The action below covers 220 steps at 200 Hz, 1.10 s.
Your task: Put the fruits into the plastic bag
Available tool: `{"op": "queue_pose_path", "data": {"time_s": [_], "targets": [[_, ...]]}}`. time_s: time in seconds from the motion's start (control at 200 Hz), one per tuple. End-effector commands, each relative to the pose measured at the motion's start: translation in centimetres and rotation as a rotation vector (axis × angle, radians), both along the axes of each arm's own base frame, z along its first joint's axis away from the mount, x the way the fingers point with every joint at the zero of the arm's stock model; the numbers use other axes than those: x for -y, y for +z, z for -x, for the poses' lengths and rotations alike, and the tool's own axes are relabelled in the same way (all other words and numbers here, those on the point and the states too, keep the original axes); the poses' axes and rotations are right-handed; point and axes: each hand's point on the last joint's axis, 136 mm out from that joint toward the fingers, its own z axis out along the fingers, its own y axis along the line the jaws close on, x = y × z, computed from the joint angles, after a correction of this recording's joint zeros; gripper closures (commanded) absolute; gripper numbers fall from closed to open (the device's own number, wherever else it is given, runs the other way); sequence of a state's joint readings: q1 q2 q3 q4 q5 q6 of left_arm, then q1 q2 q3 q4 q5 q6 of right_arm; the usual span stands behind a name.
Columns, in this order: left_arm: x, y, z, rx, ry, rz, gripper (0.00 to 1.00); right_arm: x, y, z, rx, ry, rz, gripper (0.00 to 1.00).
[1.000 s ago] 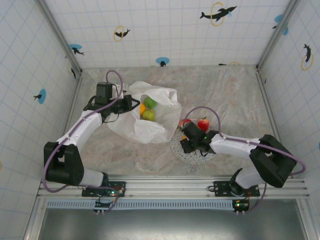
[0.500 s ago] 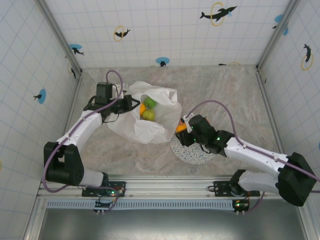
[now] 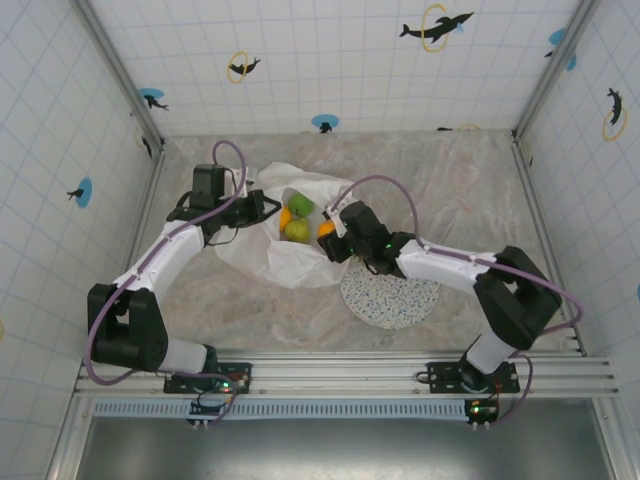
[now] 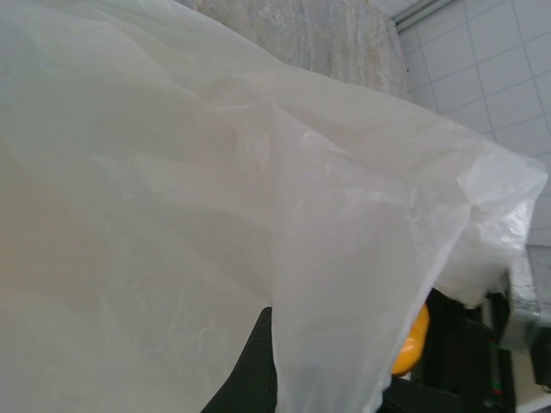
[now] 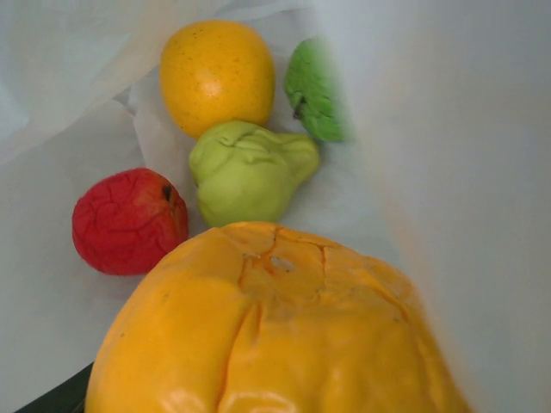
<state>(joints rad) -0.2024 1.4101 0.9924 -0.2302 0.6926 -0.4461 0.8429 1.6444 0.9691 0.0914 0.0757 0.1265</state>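
We saw the left jaws pressed together on the rim of the bag [image 3: 285, 262], pinching the thin film. From between them the film spread ahead and to their right, where the mouth stood open. In the left wrist view the crinkled film hung just ahead of those jaws, and past its far edge the yellow fruit [image 5: 275, 335] showed against the dark right jaws.

The right jaws were spread about that yellow fruit and pinched it between them, at the bag's mouth and above the white film. Four more fruits lay inside the bag beyond the right jaws. An apple [image 5: 129, 221] was nearest, off to their left. A pear [image 5: 250, 181] sat just ahead of the jaws, near the apple. An orange [image 5: 217, 76] lay farther ahead, just beside the pear. A green fruit [image 5: 314, 90] sat to the orange's right, partly veiled by film.

The plate [image 3: 380, 300] sat on the desk [image 3: 470, 190] behind the right jaws, partly under that arm
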Motion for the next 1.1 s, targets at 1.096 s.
{"op": "queue_pose_path", "data": {"time_s": [1.096], "targets": [[1.2,0.0,0.6,-0.009,-0.045,0.024,1.0,-11.2,-3.3,-6.8,-0.2,-0.115,-0.352,0.35]]}}
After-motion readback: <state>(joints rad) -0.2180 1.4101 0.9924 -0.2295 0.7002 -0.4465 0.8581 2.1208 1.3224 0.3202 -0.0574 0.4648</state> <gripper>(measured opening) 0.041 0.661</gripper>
